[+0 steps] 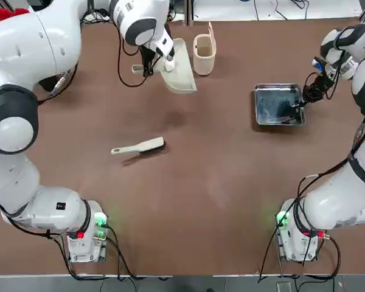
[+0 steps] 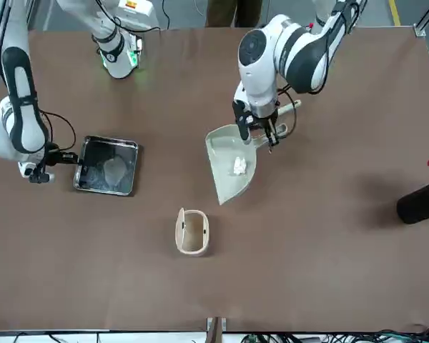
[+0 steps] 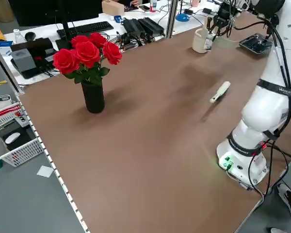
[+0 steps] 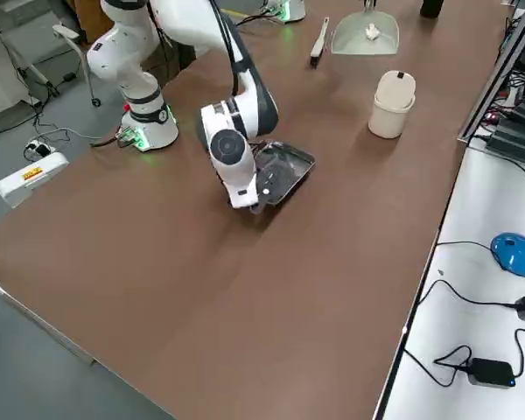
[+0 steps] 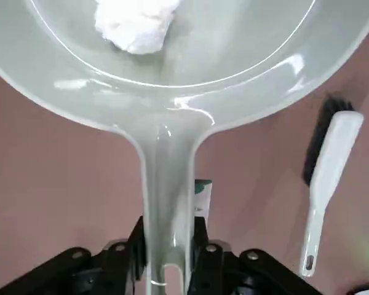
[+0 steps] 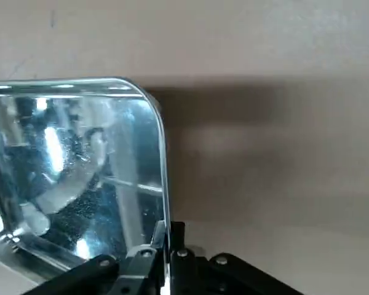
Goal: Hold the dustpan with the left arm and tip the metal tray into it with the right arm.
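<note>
Over your brown tabletop (image 1: pixel 219 182), the left hand (image 5: pixel 169 261) pinches the dustpan (image 2: pixel 231 161) handle while the right hand (image 6: pixel 167 246) pinches the metal tray (image 1: pixel 278 104) rim.

My left gripper (image 5: pixel 166 261), matt black, clamps the dustpan (image 5: pixel 172 80): smooth glossy cream plastic w/ highlights. My right gripper (image 6: pixel 170 243) pinches the metal tray (image 6: pixel 80 178): polished, mirror-like metal, faintly speckled. Table (image 1: pixel 219 182): matt brown, smooth. Brush (image 5: pixel 326 178): satin plastic.

No lettering anywhere — labels, brands, numbers — can be read.
</note>
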Robot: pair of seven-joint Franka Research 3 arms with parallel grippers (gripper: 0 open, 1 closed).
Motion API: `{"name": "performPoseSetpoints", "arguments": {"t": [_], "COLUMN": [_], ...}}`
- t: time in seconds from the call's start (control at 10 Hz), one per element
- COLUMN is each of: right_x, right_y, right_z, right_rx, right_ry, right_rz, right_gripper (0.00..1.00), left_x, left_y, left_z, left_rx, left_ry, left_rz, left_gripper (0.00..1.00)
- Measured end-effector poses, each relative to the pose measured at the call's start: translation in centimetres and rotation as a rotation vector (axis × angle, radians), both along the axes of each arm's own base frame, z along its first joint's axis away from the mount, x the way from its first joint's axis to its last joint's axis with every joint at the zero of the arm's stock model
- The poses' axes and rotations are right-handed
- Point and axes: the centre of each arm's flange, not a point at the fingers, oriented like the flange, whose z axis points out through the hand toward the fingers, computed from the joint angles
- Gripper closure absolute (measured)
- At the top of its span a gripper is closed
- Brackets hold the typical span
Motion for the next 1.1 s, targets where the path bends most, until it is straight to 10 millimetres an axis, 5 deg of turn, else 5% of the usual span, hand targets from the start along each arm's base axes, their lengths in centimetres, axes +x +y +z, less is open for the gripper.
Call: {"name": "performPoseSetpoints", "arguments": {"t": [0.4,0.9,1.0,1.1], "right_x": [-0.3,-0.3,-0.2,-0.1], "right_y": [-0.5,-0.4,-0.4,-0.3], "right_z": [-1.9,-3.2,-3.1,-3.0], "right_rx": [0.012,0.028,0.031,0.035], "right_ry": [-0.019,-0.013,-0.015,-0.017], "right_rz": [0.053,0.041,0.04,0.04], "right_gripper": [0.95,0.92,0.87,0.71], "left_x": [3.7,6.6,7.5,8.1], "left_y": [6.3,5.8,5.6,5.6], "left_z": [2.5,5.1,5.5,6.1], "left_rx": [0.002,-0.06,-0.074,-0.084], "left_ry": [-0.035,-0.052,-0.049,-0.047], "left_rz": [0.117,0.157,0.176,0.188], "left_gripper": [0.68,0.68,0.68,0.68]}}
